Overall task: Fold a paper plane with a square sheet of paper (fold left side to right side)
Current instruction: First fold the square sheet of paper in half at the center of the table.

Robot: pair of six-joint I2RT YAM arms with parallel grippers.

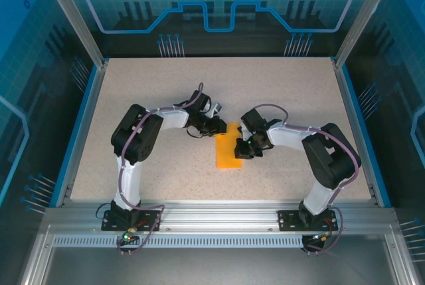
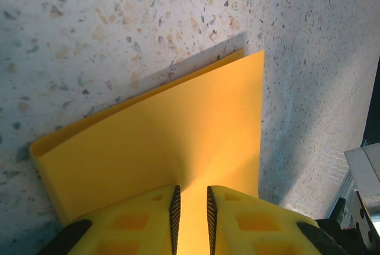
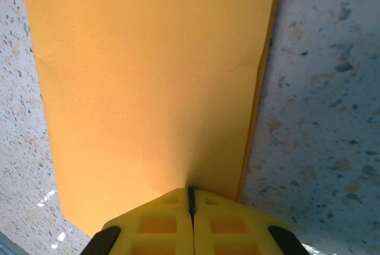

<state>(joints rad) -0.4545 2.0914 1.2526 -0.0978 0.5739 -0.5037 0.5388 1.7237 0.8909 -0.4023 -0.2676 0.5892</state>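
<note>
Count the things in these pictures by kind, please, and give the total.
Paper: 1
Grippers: 2, the left gripper and the right gripper
Total: 3
</note>
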